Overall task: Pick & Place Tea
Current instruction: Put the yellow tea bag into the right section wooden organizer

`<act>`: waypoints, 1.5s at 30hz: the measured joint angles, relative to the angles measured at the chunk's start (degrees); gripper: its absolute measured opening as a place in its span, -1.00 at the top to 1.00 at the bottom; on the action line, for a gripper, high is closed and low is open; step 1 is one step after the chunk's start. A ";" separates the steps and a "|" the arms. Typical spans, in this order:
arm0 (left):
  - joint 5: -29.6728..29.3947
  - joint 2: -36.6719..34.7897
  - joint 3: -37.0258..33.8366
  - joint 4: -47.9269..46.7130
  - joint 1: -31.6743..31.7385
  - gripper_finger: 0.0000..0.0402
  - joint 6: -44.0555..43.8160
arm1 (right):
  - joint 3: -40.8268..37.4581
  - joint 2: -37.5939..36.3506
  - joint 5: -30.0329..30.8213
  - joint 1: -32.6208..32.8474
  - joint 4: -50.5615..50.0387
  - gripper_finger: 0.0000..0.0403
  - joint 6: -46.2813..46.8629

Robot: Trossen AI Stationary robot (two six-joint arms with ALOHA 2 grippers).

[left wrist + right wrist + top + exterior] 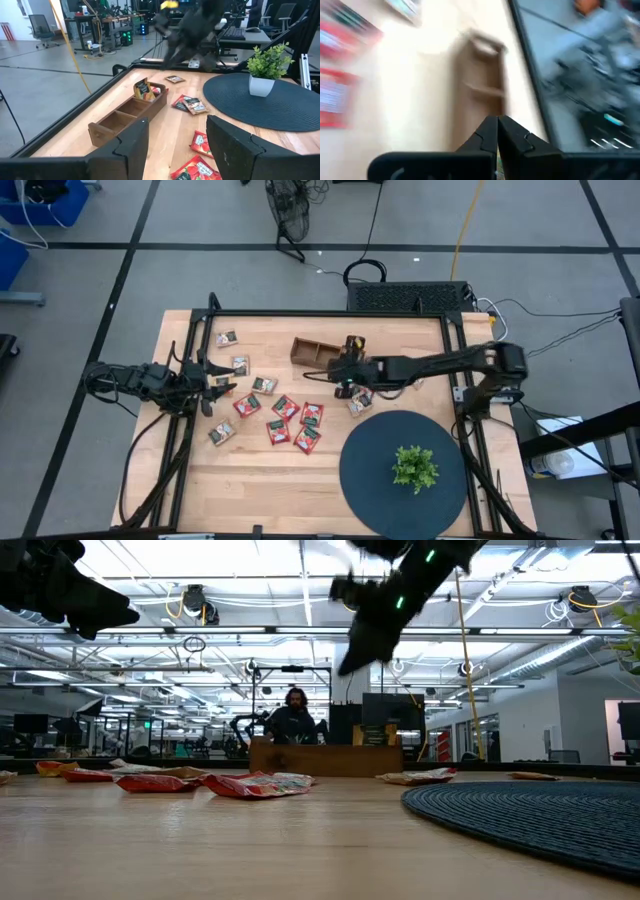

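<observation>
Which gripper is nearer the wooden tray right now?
Right. The right gripper hangs just beside the wooden tray; the left gripper waits open near the table's far left edge.

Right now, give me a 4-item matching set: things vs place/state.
Things:
1. left gripper
2. right gripper
3. potted plant
4. wooden tray

Place/state:
A. on the dark round mat
B. shut, raised beside the tray
C. open, at the table's left edge
D. near the table's far edge, sachets in one end compartment

Pairs: 1-C, 2-B, 3-A, 4-D
</observation>
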 joint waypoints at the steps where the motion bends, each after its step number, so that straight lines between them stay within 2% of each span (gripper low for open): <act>1: 0.00 0.01 0.00 -0.02 0.02 0.00 0.00 | -0.89 -2.20 -2.74 0.67 0.11 1.00 0.69; 3: 0.00 0.00 0.01 0.00 0.02 0.00 0.00 | -3.43 -6.51 -6.65 1.70 0.70 1.00 1.17; 7: 0.00 -0.01 0.00 -0.03 0.00 0.00 0.00 | -11.80 -15.88 -7.96 2.65 6.49 1.00 2.29; 13: -0.02 0.00 0.01 1.87 0.02 0.00 -0.45 | -28.78 -27.35 -8.07 2.64 28.59 1.00 0.98; 16: 0.00 0.01 0.01 2.11 0.02 0.00 0.11 | -36.12 -30.80 -8.10 2.66 40.17 1.00 -0.80; 19: 0.00 0.04 -0.02 4.29 0.02 0.00 -0.76 | -41.19 -33.02 -9.61 2.66 46.27 1.00 -1.26; 23: 0.02 0.23 -0.01 8.84 0.02 0.00 -1.22 | -44.51 -36.19 -9.55 2.65 46.36 1.00 0.25; 27: 0.04 0.40 -0.02 15.03 0.02 0.00 -1.36 | -47.00 -40.68 -10.92 1.54 41.85 1.00 0.92; 30: 0.07 0.42 0.01 18.22 0.02 0.00 -1.98 | -49.13 -46.47 -17.51 -1.44 38.38 1.00 3.15; 34: -0.19 0.42 -0.01 18.31 0.02 0.00 -1.17 | -50.53 -54.15 -33.10 -9.54 34.38 1.00 6.81; 36: -2.25 0.42 0.00 18.48 0.02 0.00 0.18 | -50.59 -56.56 -38.18 -14.03 31.50 1.00 8.09; 40: -5.46 0.42 0.00 18.02 0.02 0.00 1.35 | -50.64 -58.99 -39.42 -21.26 27.10 1.00 8.16; 45: -6.68 0.42 -0.01 17.78 0.02 0.00 -0.91 | -52.63 -61.40 -42.58 -25.67 26.52 1.00 7.51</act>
